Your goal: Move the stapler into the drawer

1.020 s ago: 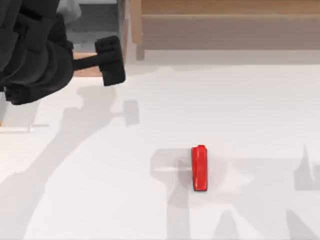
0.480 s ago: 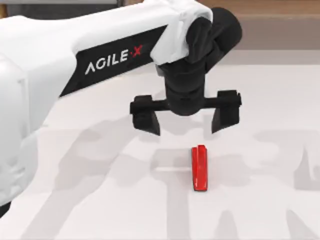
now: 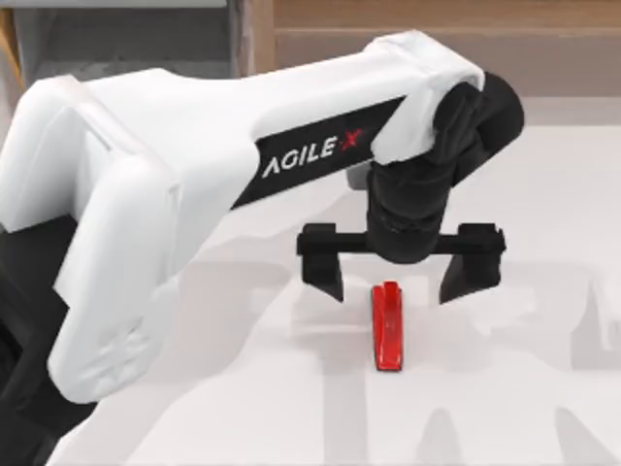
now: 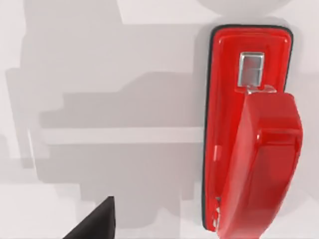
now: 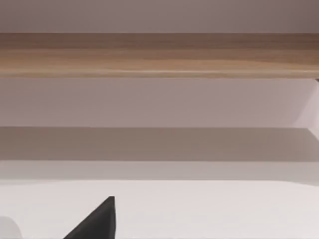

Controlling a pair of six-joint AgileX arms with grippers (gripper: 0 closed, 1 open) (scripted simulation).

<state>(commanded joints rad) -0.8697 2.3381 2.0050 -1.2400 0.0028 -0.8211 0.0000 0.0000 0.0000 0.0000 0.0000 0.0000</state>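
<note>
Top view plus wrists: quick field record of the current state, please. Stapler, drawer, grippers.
stapler: lying flat on the white table, not gripped
drawer: at the table's far left corner, grey inside showing
left gripper: open, fingers spread wide, poised over the stapler's far end
left fingers: apart from the stapler
right gripper: a dark fingertip shows in its wrist view, facing the wooden cabinet front

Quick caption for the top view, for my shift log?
Left gripper open above the far end of the red stapler, which lies flat on the white table.
</note>
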